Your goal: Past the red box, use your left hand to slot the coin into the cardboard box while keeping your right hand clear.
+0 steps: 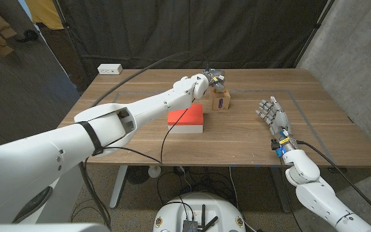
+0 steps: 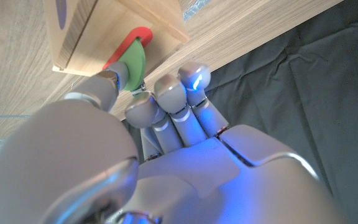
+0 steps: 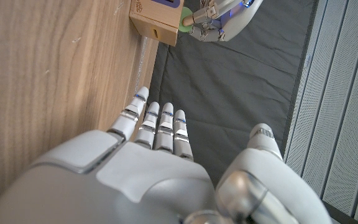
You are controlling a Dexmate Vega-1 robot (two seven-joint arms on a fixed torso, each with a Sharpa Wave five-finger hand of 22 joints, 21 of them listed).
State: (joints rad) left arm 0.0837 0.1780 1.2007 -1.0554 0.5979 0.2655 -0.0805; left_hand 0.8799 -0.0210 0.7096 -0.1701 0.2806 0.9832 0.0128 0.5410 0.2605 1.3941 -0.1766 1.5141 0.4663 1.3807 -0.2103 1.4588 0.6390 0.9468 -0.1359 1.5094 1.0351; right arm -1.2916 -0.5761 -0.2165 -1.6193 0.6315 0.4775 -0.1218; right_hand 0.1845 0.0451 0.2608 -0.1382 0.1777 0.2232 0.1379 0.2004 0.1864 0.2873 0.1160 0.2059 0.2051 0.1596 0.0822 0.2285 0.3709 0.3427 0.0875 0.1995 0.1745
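Right now the left hand [image 1: 212, 78], upper centre of the head view, pinches the flat green coin at the top of the small brown cardboard box [image 1: 221, 100], just behind the flat red rectangular box [image 1: 185, 117]. Coin edge looks near the box top; slot itself can't be made out. Best to keep the coin upright, line it up, lower slowly, then release. Right hand [image 1: 271, 113] stands at centre right, fingers apart, holding nothing, well clear.

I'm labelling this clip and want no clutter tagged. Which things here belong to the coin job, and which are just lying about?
Job: green coin, pinched by the left hand; cardboard box; red box; right hand, waiting apart.

Lying about: white block at the table's far corner.
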